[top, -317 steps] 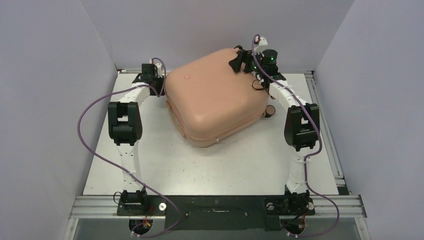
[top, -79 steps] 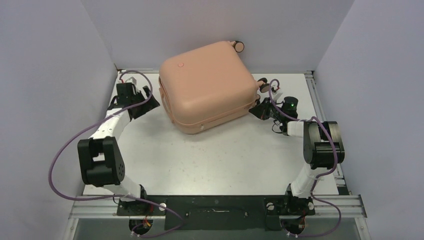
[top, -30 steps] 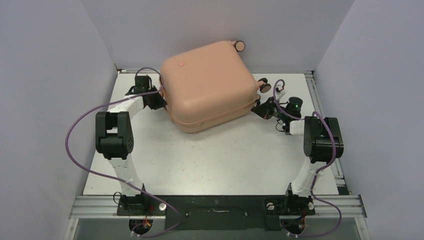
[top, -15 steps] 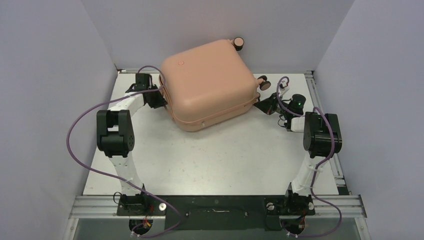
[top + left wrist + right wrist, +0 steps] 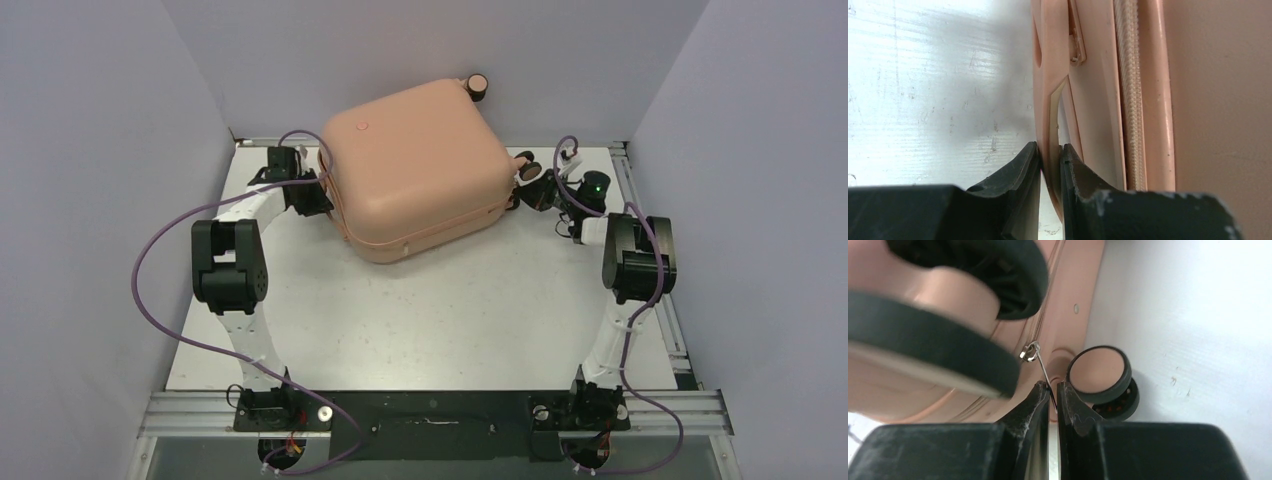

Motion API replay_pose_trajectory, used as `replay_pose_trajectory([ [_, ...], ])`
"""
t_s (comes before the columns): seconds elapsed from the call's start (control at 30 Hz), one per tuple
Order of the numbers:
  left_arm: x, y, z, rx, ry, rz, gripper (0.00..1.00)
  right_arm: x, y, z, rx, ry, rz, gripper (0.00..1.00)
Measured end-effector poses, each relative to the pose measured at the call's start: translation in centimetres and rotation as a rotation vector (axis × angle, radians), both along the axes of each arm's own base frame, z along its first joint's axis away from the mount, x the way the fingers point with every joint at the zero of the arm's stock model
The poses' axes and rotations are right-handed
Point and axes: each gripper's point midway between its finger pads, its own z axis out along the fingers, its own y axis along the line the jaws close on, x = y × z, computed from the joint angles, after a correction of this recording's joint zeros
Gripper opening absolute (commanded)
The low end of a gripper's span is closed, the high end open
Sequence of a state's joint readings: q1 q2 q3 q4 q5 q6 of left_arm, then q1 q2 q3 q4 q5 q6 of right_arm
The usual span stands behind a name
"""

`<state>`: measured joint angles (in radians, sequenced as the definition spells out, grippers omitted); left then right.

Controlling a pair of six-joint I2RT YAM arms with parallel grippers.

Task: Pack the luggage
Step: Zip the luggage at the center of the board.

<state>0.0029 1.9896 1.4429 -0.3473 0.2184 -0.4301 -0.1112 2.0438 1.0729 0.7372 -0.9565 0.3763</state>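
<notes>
My left gripper (image 5: 1050,156) is clenched on the thin pink handle (image 5: 1043,90) at the side of the luggage (image 5: 415,170). The luggage lies closed on the table (image 5: 450,320), between my two grippers. My right gripper (image 5: 1053,390) is pinched tight on the metal zip pull (image 5: 1041,366). A wheel (image 5: 1099,372) sits just right of its fingertips.

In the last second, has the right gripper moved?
Yes. The right gripper, pinching the zipper pull, slid along the luggage toward the table's far edge.
</notes>
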Motion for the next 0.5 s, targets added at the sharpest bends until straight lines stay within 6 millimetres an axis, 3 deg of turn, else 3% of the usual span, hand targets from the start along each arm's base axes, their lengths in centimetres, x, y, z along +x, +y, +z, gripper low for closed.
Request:
replay_pose_trajectory([
  [0.2, -0.1, -0.1, 0.0, 0.005, -0.014, -0.059, 0.00, 3.3, 0.4, 0.0, 0.010, 0.021, 0.028, 0.05],
  [0.5, -0.1, -0.2, 0.0, 0.023, -0.036, -0.166, 0.00, 7.8, 2.9, 0.3, -0.006, 0.003, 0.102, 0.05],
])
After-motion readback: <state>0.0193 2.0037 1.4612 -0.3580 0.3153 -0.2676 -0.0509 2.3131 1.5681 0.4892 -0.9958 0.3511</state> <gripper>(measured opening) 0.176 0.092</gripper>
